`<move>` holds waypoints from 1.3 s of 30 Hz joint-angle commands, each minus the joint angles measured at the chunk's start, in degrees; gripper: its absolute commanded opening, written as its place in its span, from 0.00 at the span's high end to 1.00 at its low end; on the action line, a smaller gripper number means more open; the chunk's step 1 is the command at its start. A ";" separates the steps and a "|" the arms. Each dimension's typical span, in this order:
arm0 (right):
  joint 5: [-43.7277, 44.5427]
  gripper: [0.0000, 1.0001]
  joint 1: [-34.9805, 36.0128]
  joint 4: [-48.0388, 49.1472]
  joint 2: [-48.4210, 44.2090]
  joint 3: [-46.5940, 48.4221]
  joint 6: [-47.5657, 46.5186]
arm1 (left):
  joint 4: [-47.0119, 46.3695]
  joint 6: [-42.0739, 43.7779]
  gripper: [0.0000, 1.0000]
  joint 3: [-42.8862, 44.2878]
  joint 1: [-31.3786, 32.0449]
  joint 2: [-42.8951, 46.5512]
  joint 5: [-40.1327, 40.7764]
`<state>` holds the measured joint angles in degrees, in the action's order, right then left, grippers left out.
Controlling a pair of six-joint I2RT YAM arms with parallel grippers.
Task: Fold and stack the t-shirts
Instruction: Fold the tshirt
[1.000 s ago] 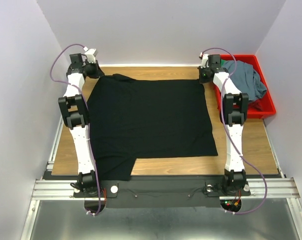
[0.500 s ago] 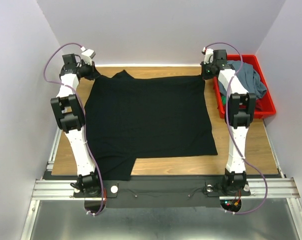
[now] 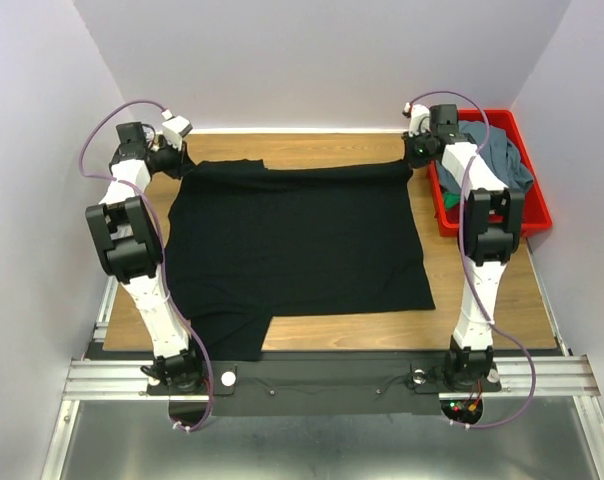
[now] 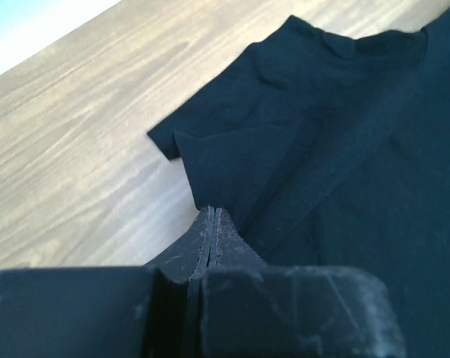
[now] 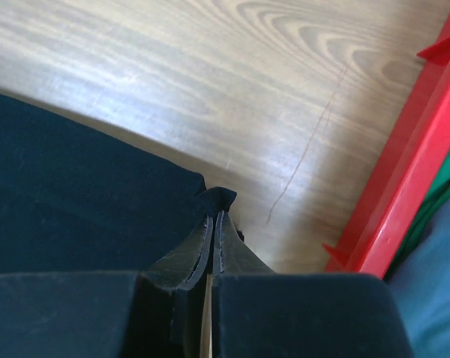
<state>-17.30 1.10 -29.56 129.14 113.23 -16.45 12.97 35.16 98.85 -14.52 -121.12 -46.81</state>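
The large black t-shirt (image 3: 292,240) lies spread on the wooden table. Its far edge is lifted and folded over a little toward the near side. My left gripper (image 3: 174,152) is shut on the shirt's far left corner, by the sleeve (image 4: 284,134). My right gripper (image 3: 412,152) is shut on the far right corner (image 5: 217,200), just left of the bin. The grey-blue t-shirt (image 3: 497,160) and a bit of the green t-shirt (image 3: 452,198) lie in the red bin.
The red plastic bin (image 3: 530,215) stands at the far right of the table; its wall shows in the right wrist view (image 5: 404,201). Bare wood (image 3: 312,145) runs along the far edge. White walls enclose three sides.
Both grippers have lifted the shirt's far corners; the far edge is now starting to bunch.
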 commanded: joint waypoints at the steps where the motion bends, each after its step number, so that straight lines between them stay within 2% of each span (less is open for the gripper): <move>1: -0.89 0.99 -0.84 1.35 -5.82 -3.17 -2.18 | -0.14 5.79 1.00 -4.96 -1.03 7.64 -0.57; 11: -1.16 0.99 -0.84 1.35 -9.96 -13.90 -7.46 | 4.43 17.83 1.00 -18.41 -1.12 14.42 4.35; 15: -0.28 0.99 -0.84 1.26 -7.95 -16.46 -8.78 | 4.61 20.13 1.00 -21.67 -0.95 12.76 8.12; 18: 0.42 0.97 -0.84 1.17 -6.10 -16.55 -8.95 | 4.78 19.43 0.98 -20.98 -0.60 10.30 10.68; 19: 0.77 0.93 -0.84 1.17 -4.96 -16.38 -9.13 | 4.96 19.42 0.93 -20.63 -0.59 9.51 11.99; 20: 0.95 0.80 -0.84 0.91 -4.69 -16.11 -9.22 | 5.13 19.16 0.78 -20.02 -0.59 8.28 12.44; 21: 1.13 0.74 -0.84 0.91 -4.43 -16.02 -9.22 | 5.48 19.16 0.70 -19.49 -0.59 7.83 12.79; 22: 1.21 0.67 -0.84 0.65 -4.60 -15.85 -9.48 | 6.62 19.25 0.57 -18.96 -0.59 7.48 13.23; 23: 1.04 0.52 -0.84 0.12 -4.86 -15.76 -9.57 | 8.28 19.16 0.53 -17.39 -0.59 7.48 13.23; 25: 0.78 0.41 -0.84 -0.23 -5.91 -15.59 -9.74 | 10.92 19.42 0.46 -14.84 -0.68 7.57 12.27; 26: 0.52 0.34 -0.84 -0.49 -7.31 -15.32 -9.74 | 12.50 19.34 0.39 -11.08 -0.68 7.57 11.57; 28: -0.89 0.29 -0.84 -0.76 -8.37 -14.27 -8.87 | 15.85 17.15 0.17 -6.67 -0.59 6.78 9.29; 29: -1.33 0.26 -0.93 -0.93 -8.64 -13.57 -8.34 | 16.29 16.01 0.16 -2.30 -0.33 6.34 8.67; 33: -3.61 0.25 -0.84 -1.90 -6.02 -5.94 -4.48 | 14.38 7.75 0.16 7.64 1.86 1.69 8.48; 35: -4.14 0.27 -0.84 -3.04 -4.17 -3.29 -3.42 | 12.00 2.58 0.17 12.74 3.18 -2.16 9.71; 39: -4.76 0.31 -0.84 -4.10 -0.65 1.46 -1.49 | 9.79 -1.58 0.19 19.09 5.03 -8.16 12.79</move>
<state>-20.45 0.49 -32.73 125.43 110.91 -20.64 23.62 40.51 114.04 -11.55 -123.83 -35.81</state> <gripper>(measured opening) 0.698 0.819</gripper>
